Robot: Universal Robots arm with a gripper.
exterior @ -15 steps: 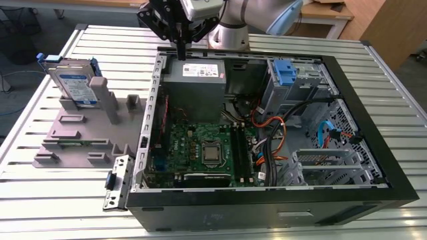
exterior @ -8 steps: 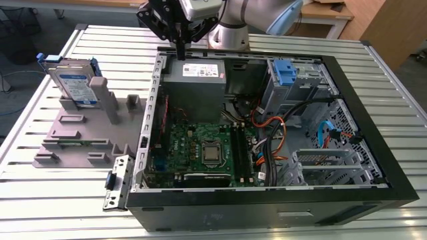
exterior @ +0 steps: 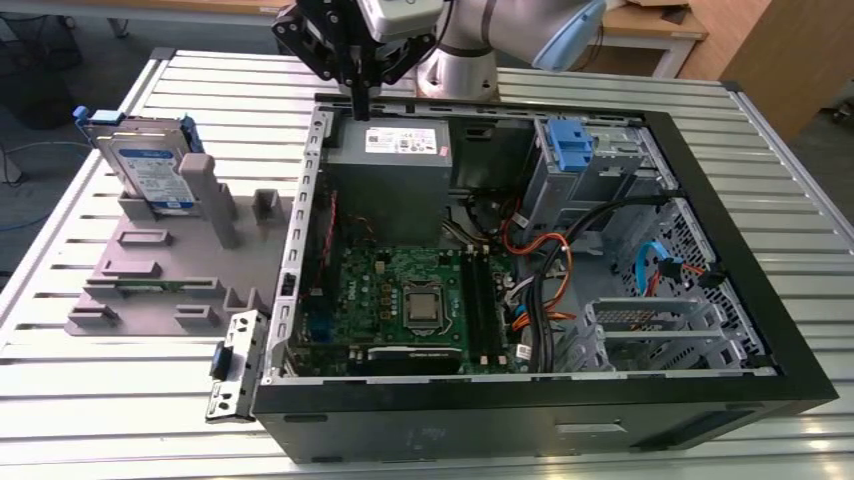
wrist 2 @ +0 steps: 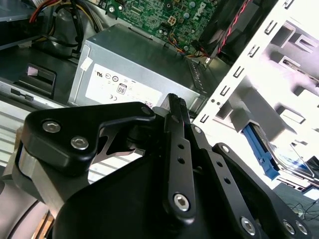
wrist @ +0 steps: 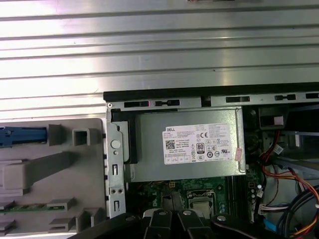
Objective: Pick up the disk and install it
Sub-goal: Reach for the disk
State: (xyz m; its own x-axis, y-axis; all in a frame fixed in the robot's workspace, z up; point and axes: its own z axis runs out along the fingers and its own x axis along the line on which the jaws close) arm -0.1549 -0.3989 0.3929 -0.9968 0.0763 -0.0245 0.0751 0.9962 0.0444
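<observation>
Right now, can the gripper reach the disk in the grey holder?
Probably yes: the disk stands upright in the grey holder, top exposed, outside the computer case; nothing stands between it and the gripper above the power supply.

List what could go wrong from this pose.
1. The gripper hangs low over the power supply; moving sideways could clip the case wall.
2. The disk stands on edge in the grey holder; an off-centre grasp may tip it.
3. Loose cables by the metal cage could snag it.
</observation>
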